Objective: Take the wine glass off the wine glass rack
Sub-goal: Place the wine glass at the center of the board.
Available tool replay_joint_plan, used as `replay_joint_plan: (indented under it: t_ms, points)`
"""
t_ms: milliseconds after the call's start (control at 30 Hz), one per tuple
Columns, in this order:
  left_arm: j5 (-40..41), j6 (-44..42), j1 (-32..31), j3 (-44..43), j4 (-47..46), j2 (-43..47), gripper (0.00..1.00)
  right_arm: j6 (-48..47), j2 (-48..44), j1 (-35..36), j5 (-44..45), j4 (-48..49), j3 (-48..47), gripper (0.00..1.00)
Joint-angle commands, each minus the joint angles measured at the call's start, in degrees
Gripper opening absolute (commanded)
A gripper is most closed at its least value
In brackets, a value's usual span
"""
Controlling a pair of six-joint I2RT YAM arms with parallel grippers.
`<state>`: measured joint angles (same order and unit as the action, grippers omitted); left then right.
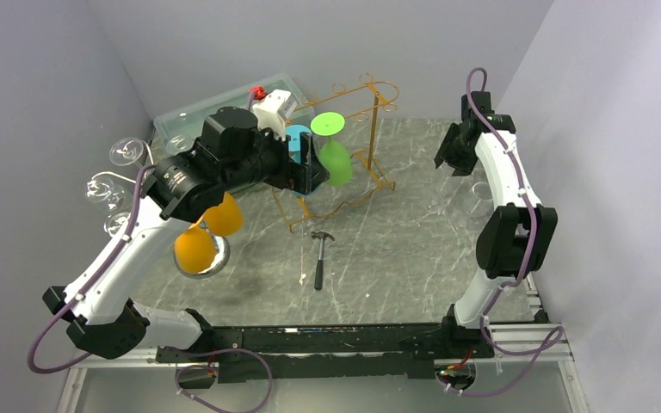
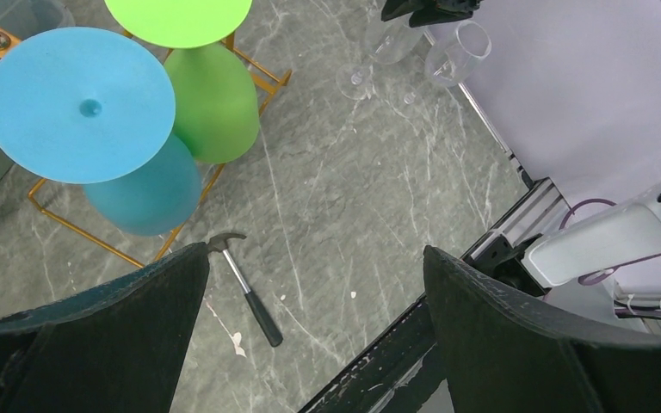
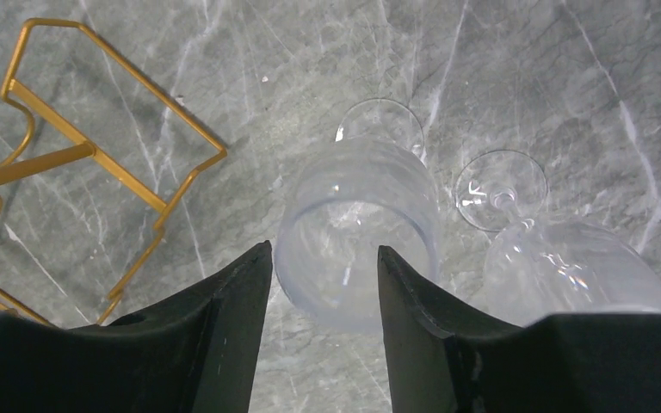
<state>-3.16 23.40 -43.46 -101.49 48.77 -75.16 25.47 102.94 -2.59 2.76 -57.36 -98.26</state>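
Left gripper (image 2: 314, 251), wide open and empty, faces the blue wine glass (image 2: 77, 103) hanging foot-up from the rack (image 3: 95, 152), seemingly for a grab; right gripper (image 3: 320, 249), half-parted, holds nothing over a clear glass (image 3: 344, 219)

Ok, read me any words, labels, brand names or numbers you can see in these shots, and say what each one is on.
No text can be read in any view.
Small white marking on the left arm's black joint housing: too small to read.
The blue glass, green glass, gold rack, hammer and clear glasses show no print.
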Motion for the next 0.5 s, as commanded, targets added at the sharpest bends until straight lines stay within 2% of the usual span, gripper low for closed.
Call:
replay_joint_plan:
  t_ms: [0, 367, 467]
  points:
    - [0.55, -0.19, 0.39, -1.75, -1.06, -0.76, 0.99, -0.20, -4.52, -0.06, 1.63, 0.76, -1.33, 0.51]
    - [2.98, 0.12, 0.70, -2.75, -1.21, -1.28, 0.99, -0.22, -6.95, -0.05, 0.67, 2.17, -1.29, 0.54]
    - [6.40, -0.46, 0.68, -3.19, -1.42, -1.30, 0.99, -0.08, -7.96, -0.05, 0.39, 2.78, -0.97, 0.55]
